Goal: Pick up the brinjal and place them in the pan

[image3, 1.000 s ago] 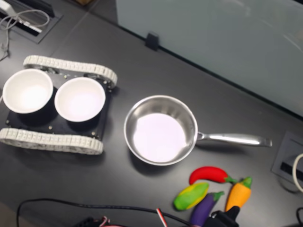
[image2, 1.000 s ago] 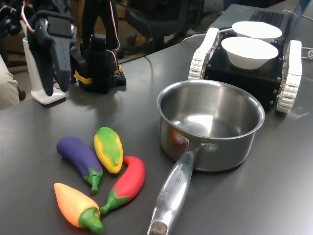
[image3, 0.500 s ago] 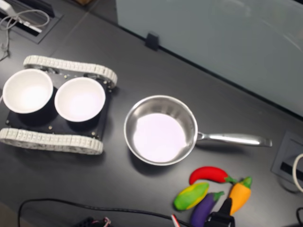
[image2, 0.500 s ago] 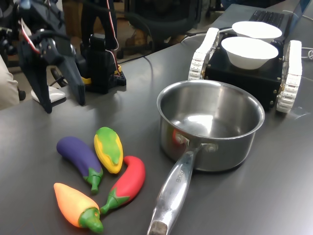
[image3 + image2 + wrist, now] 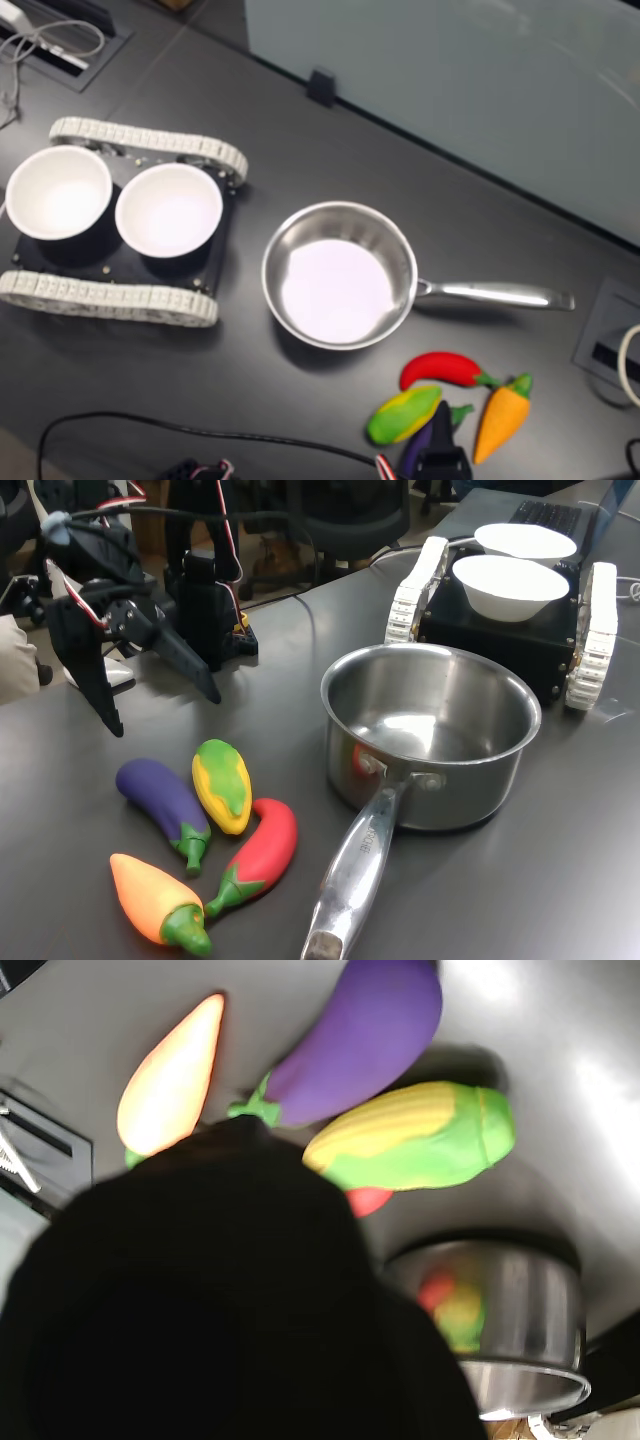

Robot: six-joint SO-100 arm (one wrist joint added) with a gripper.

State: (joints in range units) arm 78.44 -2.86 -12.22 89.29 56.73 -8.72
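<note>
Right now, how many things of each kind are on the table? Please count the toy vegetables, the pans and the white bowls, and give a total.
Toy vegetables: 4 (brinjal, corn, red chili, orange pepper)
Pan: 1
White bowls: 2 (nearer, farther), both on a black tracked vehicle
Total: 7

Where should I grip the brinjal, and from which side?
Grip the brinjal across its thick purple middle, coming from above. It lies flat with the corn toy close alongside, so one finger must slip between them. The open gripper hangs just behind it.
</note>
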